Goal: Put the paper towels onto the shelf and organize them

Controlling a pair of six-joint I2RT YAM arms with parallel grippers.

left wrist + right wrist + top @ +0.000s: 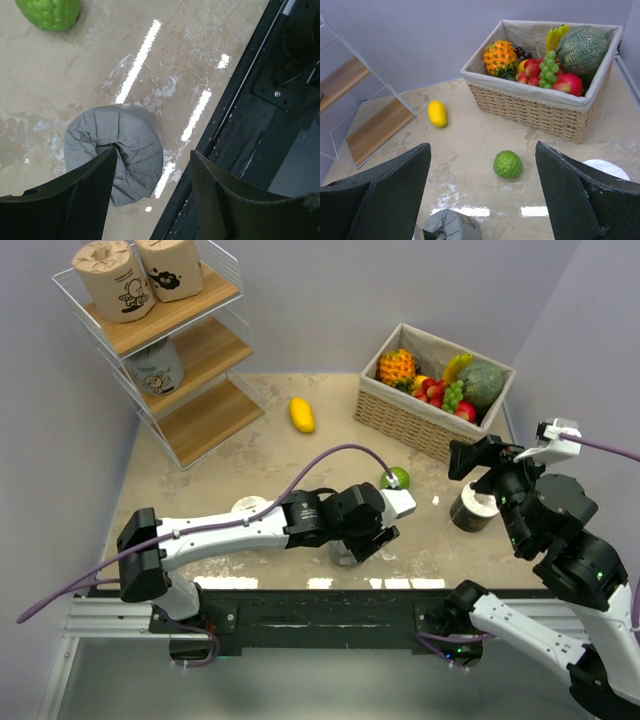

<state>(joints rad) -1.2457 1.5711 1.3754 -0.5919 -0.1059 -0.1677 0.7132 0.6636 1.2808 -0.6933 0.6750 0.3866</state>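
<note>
My left gripper hangs over the table with its jaws parted and gripping nothing. The grey wrapped roll stands upright below them, partly in the gap and partly hidden behind one finger; the other finger stands clear of it. I cannot tell whether the hiding finger touches the wrap. A lime sits well ahead of these jaws.

My right gripper is spread wide and holds nothing. Ahead of its gap rests the same lime, the mango farther out, and the wicker basket beyond. The dark grey roll stands near this gripper, outside its jaws.

The shelf is far from both grippers: two tan rolls stand on its top board and a pale grey roll on the middle one. A cream roll lies beside my left arm, behind its jaws
</note>
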